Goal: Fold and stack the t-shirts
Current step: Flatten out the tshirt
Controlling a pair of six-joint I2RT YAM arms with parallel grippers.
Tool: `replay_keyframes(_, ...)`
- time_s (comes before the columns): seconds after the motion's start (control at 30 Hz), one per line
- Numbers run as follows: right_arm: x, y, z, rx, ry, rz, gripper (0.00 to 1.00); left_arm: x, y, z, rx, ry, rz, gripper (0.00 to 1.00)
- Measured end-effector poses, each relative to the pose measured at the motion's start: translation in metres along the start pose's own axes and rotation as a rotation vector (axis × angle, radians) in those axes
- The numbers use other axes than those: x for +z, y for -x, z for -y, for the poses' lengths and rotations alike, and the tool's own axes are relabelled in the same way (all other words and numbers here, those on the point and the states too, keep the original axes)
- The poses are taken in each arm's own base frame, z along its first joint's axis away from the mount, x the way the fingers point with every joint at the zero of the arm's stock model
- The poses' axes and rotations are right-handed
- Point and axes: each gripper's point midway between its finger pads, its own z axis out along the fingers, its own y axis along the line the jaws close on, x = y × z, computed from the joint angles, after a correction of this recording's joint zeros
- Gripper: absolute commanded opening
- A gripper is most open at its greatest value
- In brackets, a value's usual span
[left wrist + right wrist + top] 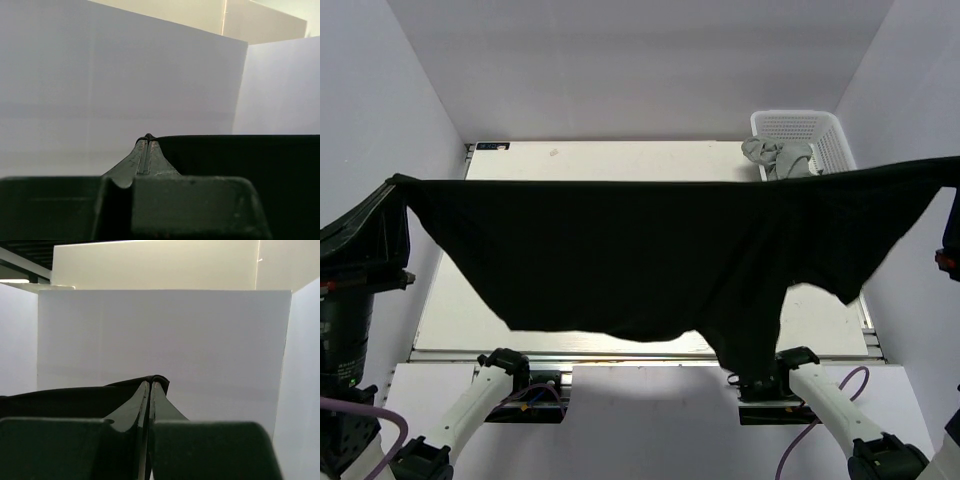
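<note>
Now I hold the black t-shirt (620, 250) stretched above the table (570, 160), left gripper (147, 138) and right gripper (151, 381) each pinched closed on its upper edge (side walls close by). A grey t-shirt (778, 156) lies in the lattice basket (835, 140), far right.

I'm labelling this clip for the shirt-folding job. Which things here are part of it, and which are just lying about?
Part of the job:
- black t-shirt, stretched in the air between the left claw and the right claw
- crumpled grey shirt, in the basket

Just lying about:
- white lattice basket, at the far right corner of the table
</note>
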Motion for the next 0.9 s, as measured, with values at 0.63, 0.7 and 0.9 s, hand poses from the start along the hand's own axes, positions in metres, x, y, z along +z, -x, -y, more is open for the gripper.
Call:
replay_keyframes(0.63,0.027,-0.347,0.010,0.087,-0.091,-0.567,0.00,0.048,-0.283,-0.115,0.077,0.506,-0.531,0.00)
replay_keyframes(0.7,0.014,-0.414,0.010,0.120,-0.118,-0.699,0.00,0.044,-0.351,-0.134,0.117,0.584,-0.674,0.00)
replay_keyframes(0.9,-0.051,-0.576,0.005,0.166,-0.174,-1.066,0.00,-0.011,-0.518,-0.189,0.272,0.765,-1.051,0.00)
